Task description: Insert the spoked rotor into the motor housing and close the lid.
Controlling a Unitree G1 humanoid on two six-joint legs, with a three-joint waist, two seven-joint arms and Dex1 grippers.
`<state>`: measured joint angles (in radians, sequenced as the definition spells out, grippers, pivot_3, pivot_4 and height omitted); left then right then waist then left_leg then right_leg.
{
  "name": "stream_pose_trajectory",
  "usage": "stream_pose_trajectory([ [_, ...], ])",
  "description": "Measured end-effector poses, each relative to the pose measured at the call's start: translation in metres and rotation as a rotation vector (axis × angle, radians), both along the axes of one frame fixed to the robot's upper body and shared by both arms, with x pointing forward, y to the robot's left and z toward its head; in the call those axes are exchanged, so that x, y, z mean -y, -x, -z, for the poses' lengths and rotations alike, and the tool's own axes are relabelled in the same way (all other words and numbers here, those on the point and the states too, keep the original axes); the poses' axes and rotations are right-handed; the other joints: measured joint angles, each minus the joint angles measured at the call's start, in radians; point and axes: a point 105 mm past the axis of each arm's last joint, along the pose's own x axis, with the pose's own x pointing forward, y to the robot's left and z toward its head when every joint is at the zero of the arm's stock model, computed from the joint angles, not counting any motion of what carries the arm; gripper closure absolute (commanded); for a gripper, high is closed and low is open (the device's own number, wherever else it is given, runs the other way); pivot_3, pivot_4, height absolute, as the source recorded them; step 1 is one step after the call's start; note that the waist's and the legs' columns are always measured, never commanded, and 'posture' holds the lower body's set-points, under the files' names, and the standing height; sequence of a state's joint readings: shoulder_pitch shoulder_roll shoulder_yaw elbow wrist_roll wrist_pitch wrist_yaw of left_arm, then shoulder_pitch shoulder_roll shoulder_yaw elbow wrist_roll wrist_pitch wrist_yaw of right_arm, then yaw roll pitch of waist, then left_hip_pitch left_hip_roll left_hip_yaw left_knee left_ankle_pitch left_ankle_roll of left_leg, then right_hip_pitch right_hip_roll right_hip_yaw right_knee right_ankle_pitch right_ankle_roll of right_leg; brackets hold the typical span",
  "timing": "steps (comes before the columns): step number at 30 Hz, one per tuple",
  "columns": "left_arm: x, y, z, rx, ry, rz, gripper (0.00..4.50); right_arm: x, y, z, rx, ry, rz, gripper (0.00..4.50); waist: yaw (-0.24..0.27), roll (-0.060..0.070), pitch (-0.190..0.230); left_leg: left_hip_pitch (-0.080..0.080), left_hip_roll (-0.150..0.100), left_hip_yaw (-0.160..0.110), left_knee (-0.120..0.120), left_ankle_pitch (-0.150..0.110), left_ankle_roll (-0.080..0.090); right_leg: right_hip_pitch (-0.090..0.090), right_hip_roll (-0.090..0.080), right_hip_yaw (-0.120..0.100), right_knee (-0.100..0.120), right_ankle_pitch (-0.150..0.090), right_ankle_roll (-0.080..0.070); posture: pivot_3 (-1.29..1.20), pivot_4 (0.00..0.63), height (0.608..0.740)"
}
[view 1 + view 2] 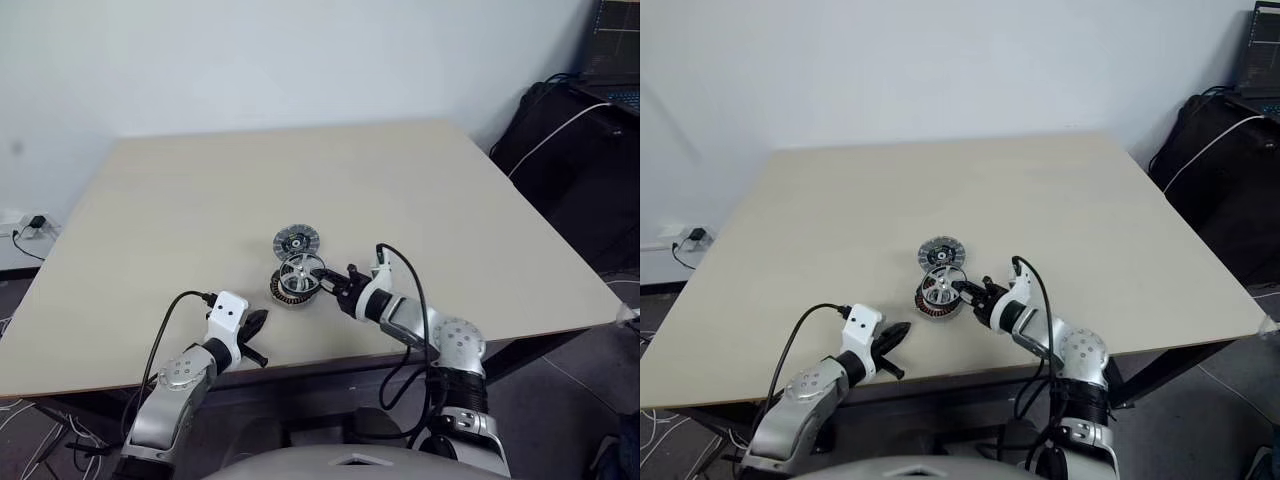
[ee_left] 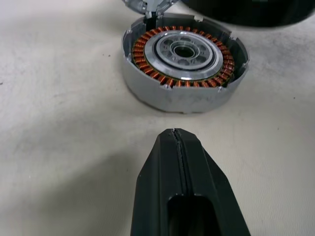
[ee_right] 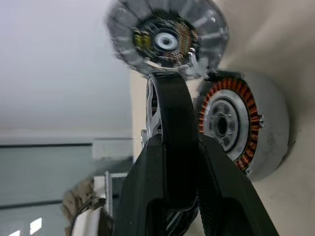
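Note:
The spoked rotor [image 1: 301, 270] is a small wheel with thin spokes. My right gripper [image 1: 326, 283] is shut on its rim and holds it tilted just above the motor housing [image 1: 288, 291]. The housing lies on the table [image 1: 400, 190] with copper windings [image 2: 183, 73] around a pale centre, face up. Just behind it lies the lid [image 1: 296, 240], a silvery ribbed disc with a dark hub. In the right wrist view the rotor [image 3: 152, 110] stands edge-on between the fingers, beside the housing [image 3: 246, 128] and the lid [image 3: 165, 37]. My left gripper [image 1: 256, 326] is shut and empty, a short way in front of the housing.
The parts sit near the table's front edge [image 1: 330, 362]. A dark bag [image 1: 560, 130] with a white cable stands to the right of the table. A wall socket [image 1: 30, 226] shows at the far left.

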<state>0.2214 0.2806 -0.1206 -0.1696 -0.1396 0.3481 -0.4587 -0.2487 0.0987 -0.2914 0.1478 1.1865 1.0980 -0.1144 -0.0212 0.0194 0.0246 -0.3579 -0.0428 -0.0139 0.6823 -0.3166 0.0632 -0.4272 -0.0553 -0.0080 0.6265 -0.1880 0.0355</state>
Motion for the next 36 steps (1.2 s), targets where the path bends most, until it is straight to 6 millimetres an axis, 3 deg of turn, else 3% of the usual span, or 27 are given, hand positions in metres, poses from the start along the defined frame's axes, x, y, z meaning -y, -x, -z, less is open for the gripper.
stream_pose_trajectory([
  [9,-0.007,0.004,-0.002,-0.002,-0.007,-0.03,4.5,-0.014,-0.005,0.009,-0.025,0.031,-0.028,4.05,0.0,0.0,0.0,0.0,0.0,0.0,0.0,0.0,0.0,0.0,0.0,0.0,0.0,0.0,0.0,0.0,0.0,0.74],
  [25,-0.008,0.003,-0.002,-0.009,-0.01,-0.039,4.5,-0.016,-0.006,0.019,-0.057,0.062,-0.026,4.05,-0.001,0.0,0.0,0.0,0.0,0.0,0.0,0.0,0.0,0.0,0.0,0.0,0.0,0.0,0.0,0.0,0.0,0.74],
  [36,-0.008,0.003,-0.001,-0.002,-0.006,-0.037,4.5,-0.018,-0.01,0.012,-0.024,0.026,-0.022,0.45,-0.002,-0.002,-0.002,0.001,0.0,0.0,0.0,0.0,0.0,0.001,-0.001,0.0,0.0,0.0,0.0,0.0,0.0,0.74],
])
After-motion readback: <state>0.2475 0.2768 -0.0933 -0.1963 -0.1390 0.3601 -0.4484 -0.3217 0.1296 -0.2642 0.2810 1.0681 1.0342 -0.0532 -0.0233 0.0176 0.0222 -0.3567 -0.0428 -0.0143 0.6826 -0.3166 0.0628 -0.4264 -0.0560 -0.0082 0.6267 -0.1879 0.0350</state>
